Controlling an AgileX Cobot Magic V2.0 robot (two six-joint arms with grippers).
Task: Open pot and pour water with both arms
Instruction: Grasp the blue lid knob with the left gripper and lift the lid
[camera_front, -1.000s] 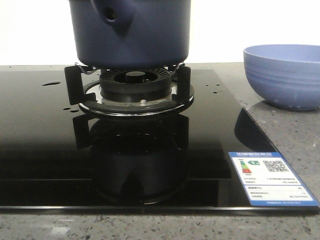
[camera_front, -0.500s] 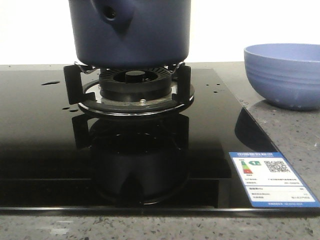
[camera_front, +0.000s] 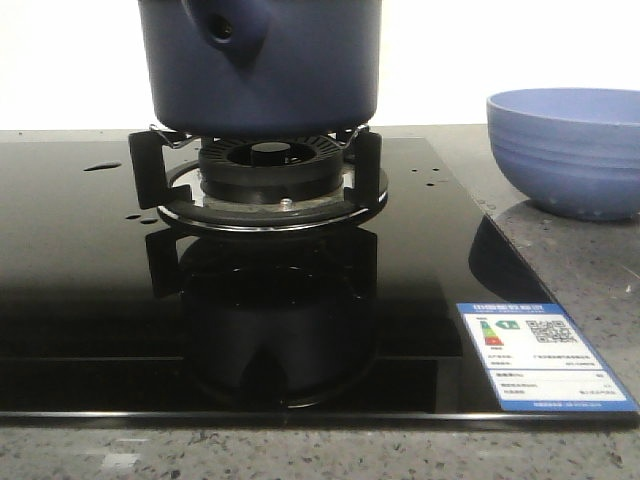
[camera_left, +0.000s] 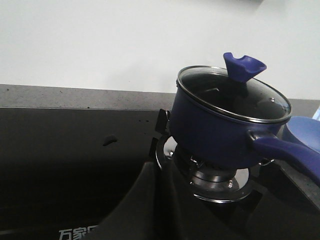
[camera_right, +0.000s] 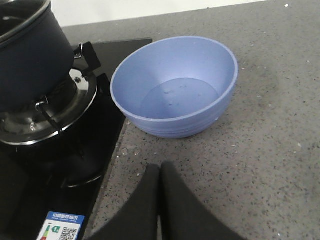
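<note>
The pot (camera_left: 220, 130) sits lidded on the burner (camera_front: 270, 185), beside the bowl (camera_right: 175, 87). Both arms hang back, left gripper (camera_left: 159, 200) and right gripper (camera_right: 160, 200) with fingers pressed together, empty. Opening is not yet begun; the lid knob (camera_left: 244, 67) likely needs grasping first.
</note>
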